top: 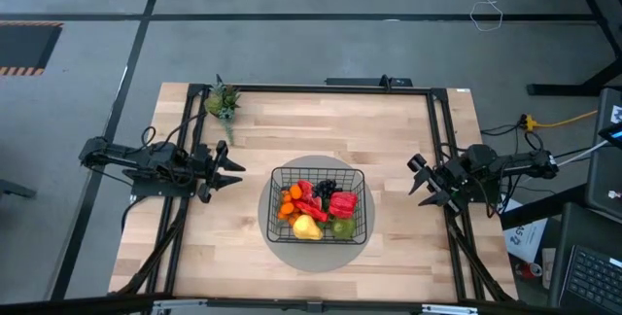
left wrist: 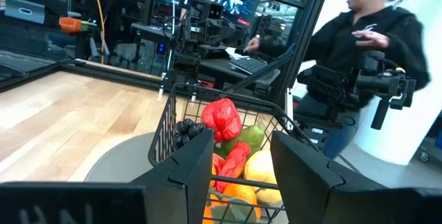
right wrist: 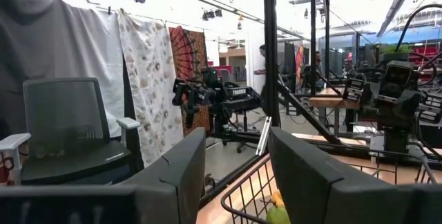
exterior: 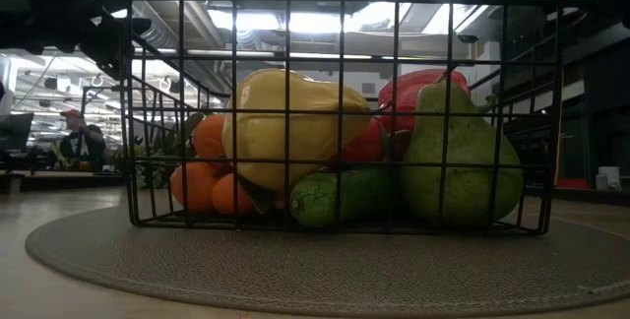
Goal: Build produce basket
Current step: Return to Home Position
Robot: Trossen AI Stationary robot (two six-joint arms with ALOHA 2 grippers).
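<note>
Fingers point(left wrist: 197, 162) of both grippers stand apart and empty. The left gripper point(top: 233, 171) and right gripper point(top: 420, 177) hang either side of the basket point(top: 273, 203), clear of it. Its stiff black wire grid, on a woven round mat point(top: 316, 258) mid-table, holds glossy, rounded produce point(top: 321, 203). Filling looks done; next, I judge, the arms just need parking.

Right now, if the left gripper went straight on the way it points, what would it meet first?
Probably nothing close by: the left gripper, open, seems to point level, above the basket and the produce. It is high enough to pass over the rim.
</note>
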